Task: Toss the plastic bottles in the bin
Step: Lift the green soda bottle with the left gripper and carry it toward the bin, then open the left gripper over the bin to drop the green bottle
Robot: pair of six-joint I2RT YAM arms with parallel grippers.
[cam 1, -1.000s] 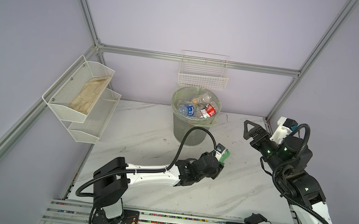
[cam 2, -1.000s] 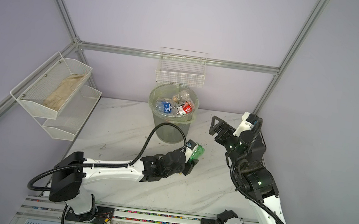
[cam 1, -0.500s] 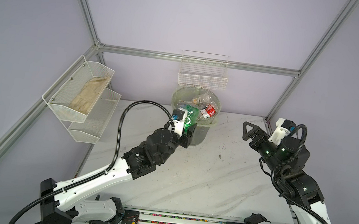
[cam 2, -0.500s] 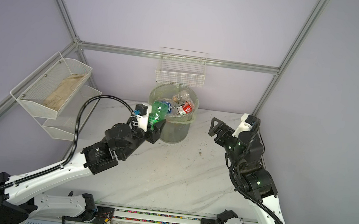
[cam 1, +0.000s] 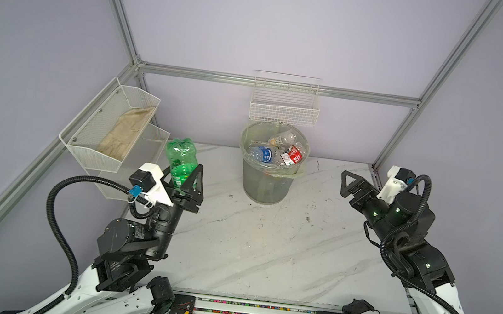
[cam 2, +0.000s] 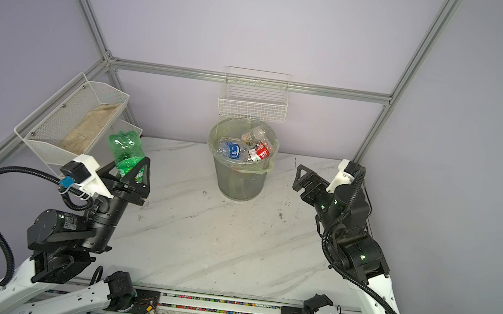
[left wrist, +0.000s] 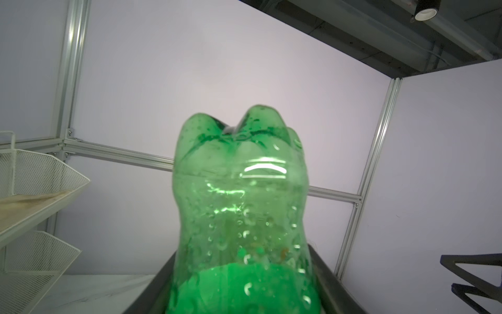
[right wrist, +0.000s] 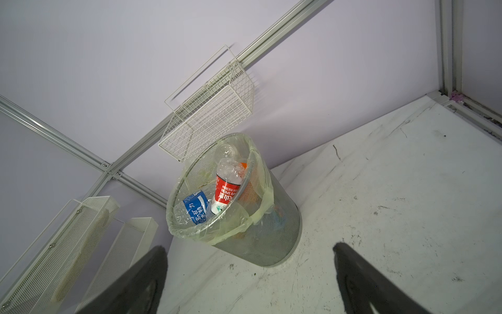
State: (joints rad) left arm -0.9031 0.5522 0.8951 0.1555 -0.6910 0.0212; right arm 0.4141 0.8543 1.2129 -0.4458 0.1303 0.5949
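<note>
Green bottle: clamped base-up in left gripper, high over table at left, near lower mesh tray, well left of bin. Droplets inside its lobed base plain only in left wrist view; bin's fine mesh wall only in right wrist view. Blue-labelled bottle and red-labelled bottle heaped inside bin; beige cloth in upper mesh tray. Right gripper at right, jaws wide apart, facing bin

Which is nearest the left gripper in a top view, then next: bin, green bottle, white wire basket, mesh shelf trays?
1. green bottle, held in the left gripper
2. mesh shelf trays, on the left wall
3. bin, at the back middle
4. white wire basket, on the back wall
</note>
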